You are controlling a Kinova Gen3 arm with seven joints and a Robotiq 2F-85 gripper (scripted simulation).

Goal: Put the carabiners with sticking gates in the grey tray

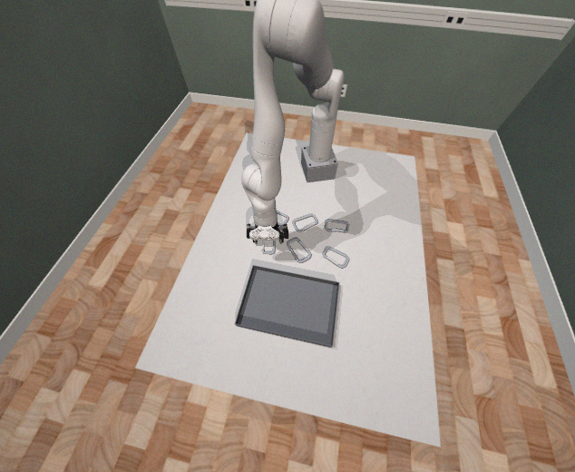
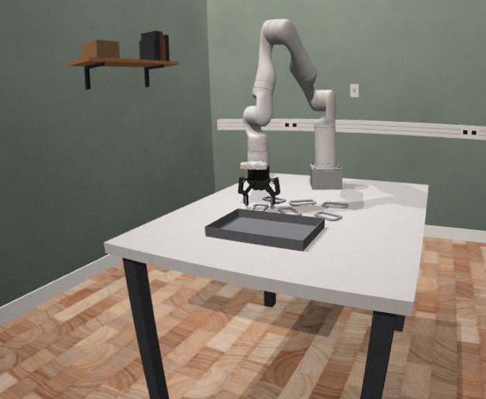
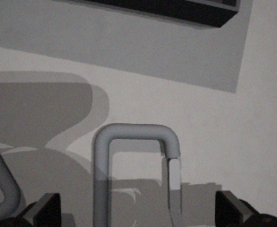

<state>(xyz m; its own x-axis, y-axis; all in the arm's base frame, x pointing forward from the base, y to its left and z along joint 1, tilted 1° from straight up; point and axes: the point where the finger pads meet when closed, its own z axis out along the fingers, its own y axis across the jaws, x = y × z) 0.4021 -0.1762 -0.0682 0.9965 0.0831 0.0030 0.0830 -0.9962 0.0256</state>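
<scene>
My gripper is open, pointing down low over the table. Its fingers stand on either side of a grey carabiner, apart from it. That carabiner lies flat; its lower end is cut off in the wrist view. Its pale gate is in line with the side bar and its tip meets the nose, so it looks closed. Several other carabiners lie on the table, one just right of the gripper in the top view. Their gates are too small to judge. The grey tray is empty.
Another carabiner lies partly hidden behind the gripper. The others lie to the right of it in the top view. The tray's low walls stand in front of the carabiners. The robot's base is at the back of the white table.
</scene>
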